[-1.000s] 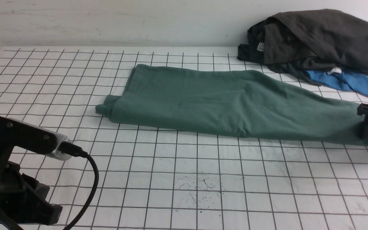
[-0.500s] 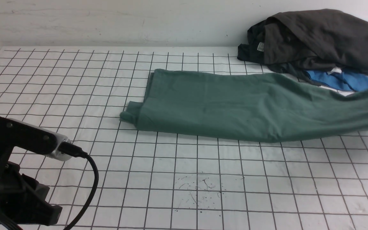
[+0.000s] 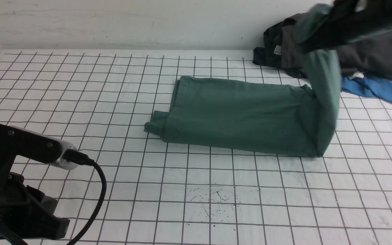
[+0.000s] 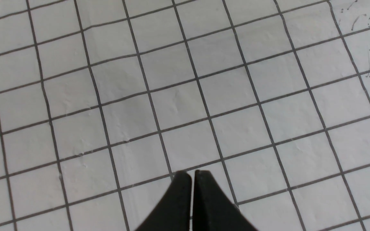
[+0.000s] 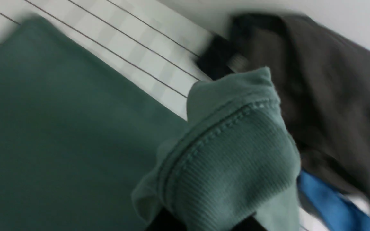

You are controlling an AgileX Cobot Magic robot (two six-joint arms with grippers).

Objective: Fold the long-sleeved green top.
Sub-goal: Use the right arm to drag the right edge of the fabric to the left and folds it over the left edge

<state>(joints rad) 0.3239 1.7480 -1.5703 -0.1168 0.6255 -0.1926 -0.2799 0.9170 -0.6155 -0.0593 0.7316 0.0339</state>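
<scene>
At the near left corner of the desk (image 3: 80,85) sits the left arm, its wrist camera (image 3: 46,151) trailing a black cable (image 3: 99,190). The left hand (image 4: 192,175) hangs just above the bare white gridded sheet with its two dark fingertips pressed together, holding nothing. A little farther in, near the middle, a patch of small ink specks (image 3: 213,200) marks the sheet.

Beyond that lies the green long-sleeved top (image 3: 237,115), folded into a long band across the middle of the desk and reaching to the right. Its left end rests flat, with a small flap poking out at the near left corner. Its right end rises steeply off the desk, up to the right hand (image 3: 339,27), which shows only as a dark blur high at the far right. From the right wrist, the ribbed green edge drapes over that hand's fingers, which pinch the cloth.

Behind, at the far right against the pale wall (image 3: 114,23), sits a dark grey clothes heap (image 3: 379,51), and a bright blue garment (image 3: 373,86) pokes out from its near side.
</scene>
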